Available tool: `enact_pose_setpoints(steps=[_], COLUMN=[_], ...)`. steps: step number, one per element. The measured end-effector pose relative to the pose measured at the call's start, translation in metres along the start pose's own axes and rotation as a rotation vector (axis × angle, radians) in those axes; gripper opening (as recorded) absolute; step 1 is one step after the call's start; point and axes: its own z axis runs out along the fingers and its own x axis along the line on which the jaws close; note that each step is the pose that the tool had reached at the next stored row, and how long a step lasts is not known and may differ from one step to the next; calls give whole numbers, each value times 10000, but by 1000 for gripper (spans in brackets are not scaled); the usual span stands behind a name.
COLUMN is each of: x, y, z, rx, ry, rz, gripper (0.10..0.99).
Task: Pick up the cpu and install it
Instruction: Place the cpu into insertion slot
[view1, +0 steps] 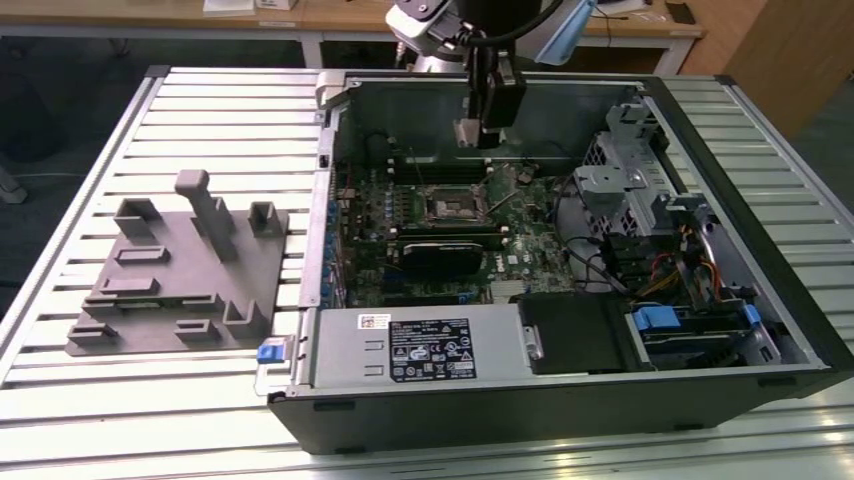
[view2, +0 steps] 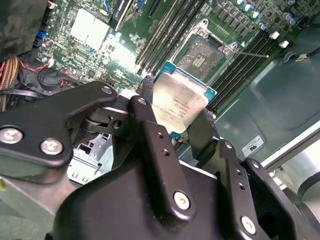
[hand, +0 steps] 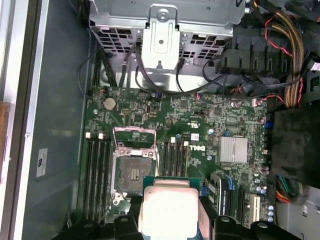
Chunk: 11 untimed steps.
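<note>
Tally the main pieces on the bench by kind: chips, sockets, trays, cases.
cpu: 1, gripped in the claw above the board
Open socket: 1, no chip in it
Grey tray: 1, beside the case
Computer case: 1, side open
Total: 4

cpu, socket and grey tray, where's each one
cpu (view2: 182, 100), second wrist view, middle of its metal top
socket (hand: 134, 172), first wrist view, its dark centre
grey tray (view1: 200, 285), exterior view, flat base
</note>
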Motion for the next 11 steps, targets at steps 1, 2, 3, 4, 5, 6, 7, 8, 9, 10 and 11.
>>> enact_pose_setpoints(steps=[1,2,3,4,5,6,7,8,9,10,11], x=[0,0,2,5,9,15,22,27,28,28,29], y=[0,-1,-1,-1,-1,-1,-1,-1,-1,-2,-2], z=[6,10,14,17,20,23,27,32,41,50,58], rx=[0,1,0,0,0,0,0,1,0,0,1], ry=[0,-2,-1,-1,-2,-5,-7,-9,-9,-9,-12], rz=[2,4,9,21,38,56,78,98,112,125,136], gripper=[525,525,525,525,525,525,525,525,525,525,525])
